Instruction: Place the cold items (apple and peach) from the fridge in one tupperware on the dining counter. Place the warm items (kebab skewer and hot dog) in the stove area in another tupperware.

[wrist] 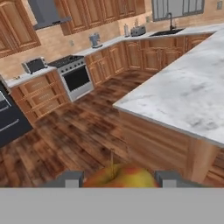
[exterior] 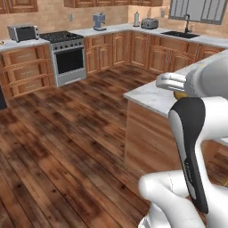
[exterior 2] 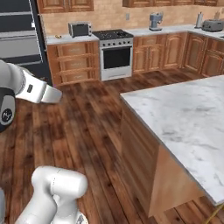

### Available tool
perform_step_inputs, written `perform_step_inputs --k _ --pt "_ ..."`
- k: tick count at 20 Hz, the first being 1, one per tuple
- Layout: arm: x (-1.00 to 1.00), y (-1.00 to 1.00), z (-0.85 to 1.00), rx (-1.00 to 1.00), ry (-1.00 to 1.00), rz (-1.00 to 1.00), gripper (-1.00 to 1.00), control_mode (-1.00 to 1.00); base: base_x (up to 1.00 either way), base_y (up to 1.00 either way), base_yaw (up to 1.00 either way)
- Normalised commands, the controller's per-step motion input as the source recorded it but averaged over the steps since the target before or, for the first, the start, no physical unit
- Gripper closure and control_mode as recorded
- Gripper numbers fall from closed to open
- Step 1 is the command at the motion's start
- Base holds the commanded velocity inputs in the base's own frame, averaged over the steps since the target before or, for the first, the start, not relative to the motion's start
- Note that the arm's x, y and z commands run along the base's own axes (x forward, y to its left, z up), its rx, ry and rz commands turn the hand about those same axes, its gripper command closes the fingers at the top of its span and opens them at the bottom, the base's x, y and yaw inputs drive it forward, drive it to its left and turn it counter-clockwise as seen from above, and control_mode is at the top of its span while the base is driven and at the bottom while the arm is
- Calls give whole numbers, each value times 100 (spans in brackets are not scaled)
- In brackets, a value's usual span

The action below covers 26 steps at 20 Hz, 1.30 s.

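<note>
Apple (wrist: 119, 177): red-yellow, stem up, sitting nearest the hand camera between the two dark fingertips (wrist: 70, 178) of the pincer (wrist: 119, 180); the pincer is clamping on the apple, carrying it in the air above the wooden floor (exterior: 67, 133) beside the marbled worktop (exterior 2: 188, 118). Worktop: white-grey slab on a wooden base, its near corner jutting toward the open floor; no tupperware is showing on the visible part. Stove (exterior: 67, 55): silver range with black burner top and oven window, standing against the far wall between wooden cabinets, well apart from the apple. Fridge (exterior 2: 22, 39): dark front, standing at the left end of the cabinet run in the right base view. Toaster oven (exterior 2: 79, 29): sitting on the pale wall counter just left of the stove. Sink (exterior: 180, 33): lying in the far right counter under the window.
</note>
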Motion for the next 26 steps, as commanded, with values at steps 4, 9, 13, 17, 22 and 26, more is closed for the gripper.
perform_step_inputs --k 4,9,13,17,22,26 --pt "0 0 0 0 0 0 100 100 -30 -100 -17" --pt "0 0 0 0 0 0 100 100 -30 -100 -15" --pt "0 0 0 0 0 0 100 100 -26 -100 -12" --pt "0 0 0 0 0 0 100 100 -18 -100 -11" --pt "0 0 0 0 0 0 100 100 -4 -100 -9" --pt "0 0 0 0 0 0 100 100 9 -100 -4"
